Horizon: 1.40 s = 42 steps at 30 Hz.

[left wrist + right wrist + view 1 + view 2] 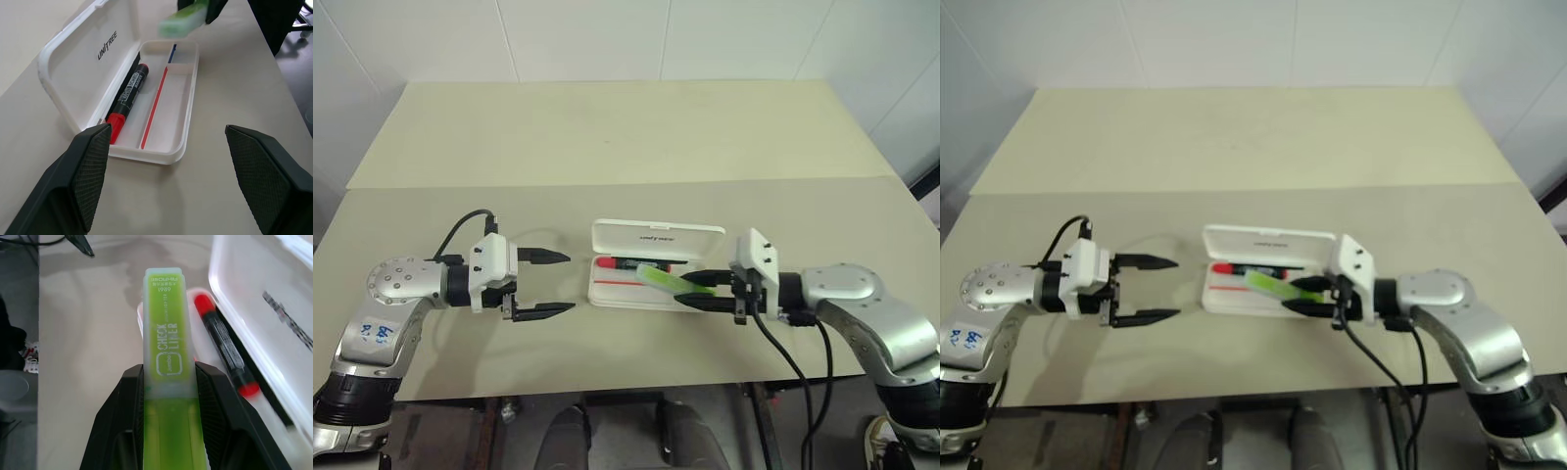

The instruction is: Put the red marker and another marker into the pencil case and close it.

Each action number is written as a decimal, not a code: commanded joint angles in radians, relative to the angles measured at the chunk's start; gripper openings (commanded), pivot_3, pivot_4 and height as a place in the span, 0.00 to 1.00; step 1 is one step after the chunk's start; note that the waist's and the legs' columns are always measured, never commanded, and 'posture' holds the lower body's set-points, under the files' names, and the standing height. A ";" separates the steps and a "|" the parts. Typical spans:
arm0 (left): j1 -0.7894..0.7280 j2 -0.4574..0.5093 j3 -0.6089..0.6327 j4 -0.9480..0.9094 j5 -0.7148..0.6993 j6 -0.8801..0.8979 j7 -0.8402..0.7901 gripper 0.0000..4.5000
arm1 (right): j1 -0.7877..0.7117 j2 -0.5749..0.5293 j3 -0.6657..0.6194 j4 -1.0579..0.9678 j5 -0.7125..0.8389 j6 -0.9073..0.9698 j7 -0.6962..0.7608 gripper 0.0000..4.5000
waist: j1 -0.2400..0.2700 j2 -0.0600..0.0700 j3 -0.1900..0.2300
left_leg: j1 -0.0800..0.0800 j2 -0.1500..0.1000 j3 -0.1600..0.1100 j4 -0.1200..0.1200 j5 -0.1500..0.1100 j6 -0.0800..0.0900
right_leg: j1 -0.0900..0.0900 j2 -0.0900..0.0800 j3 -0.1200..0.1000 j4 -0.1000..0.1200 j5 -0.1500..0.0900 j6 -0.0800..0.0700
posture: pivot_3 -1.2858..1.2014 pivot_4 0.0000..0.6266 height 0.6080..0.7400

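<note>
Black fingers of the right gripper are clamped on the thick lime-green highlighter, which hangs tilted over the open flat white hinged plastic pencil case. Inside the tray, along the hinge side, lies the slim black-barrelled red marker. Left gripper stands wide apart and empty, beside the case, on the beige table.

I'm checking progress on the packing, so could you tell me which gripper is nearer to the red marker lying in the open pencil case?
Right. The right gripper, holding the green highlighter, hovers over the pencil case above the red marker. The left gripper waits open, beside the case.
</note>
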 commanded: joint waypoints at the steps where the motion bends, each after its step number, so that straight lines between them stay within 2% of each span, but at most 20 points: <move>1: 0.002 0.006 0.022 -0.038 0.000 -0.014 0.013 0.88 | -0.051 0.028 0.055 0.038 -0.045 -0.057 0.027 0.25 | -0.001 0.000 0.000 | 0.000 0.000 0.000 0.000 0.000 0.000 | 0.000 0.000 0.000 0.000 0.000 0.000 | 0.52 0.24 1.00; 12: 0.016 0.011 0.024 -0.046 0.005 -0.015 0.029 0.88 | -0.188 0.162 0.175 0.218 -0.160 -0.154 0.067 0.25 | -0.003 0.000 0.000 | 0.001 0.001 0.000 0.000 0.000 0.000 | -0.001 0.001 0.000 0.005 0.001 0.002 | 0.52 0.24 1.00; 23: 0.067 0.028 0.061 -0.068 0.000 -0.020 0.026 0.88 | -0.225 0.249 0.231 0.298 -0.215 -0.187 0.096 0.25 | -0.005 0.000 0.000 | 0.001 0.001 0.000 0.000 0.000 0.000 | -0.002 0.002 -0.001 0.006 0.002 0.003 | 0.52 0.24 1.00; 41: 0.054 0.030 0.049 -0.069 -0.002 -0.025 0.029 0.88 | -0.242 0.284 0.237 0.415 -0.284 -0.270 0.130 0.25 | -0.004 0.000 0.000 | 0.001 0.002 0.000 0.000 0.000 0.000 | -0.004 0.003 0.000 0.011 0.001 0.002 | 0.52 0.24 1.00; 42: 0.051 0.029 0.047 -0.069 -0.001 -0.024 0.030 0.88 | -0.245 0.285 0.235 0.420 -0.285 -0.272 0.130 0.42 | -0.004 0.000 0.000 | 0.001 0.002 0.000 0.000 0.000 -0.001 | -0.004 0.003 0.000 0.011 0.001 0.002 | 0.52 0.24 1.00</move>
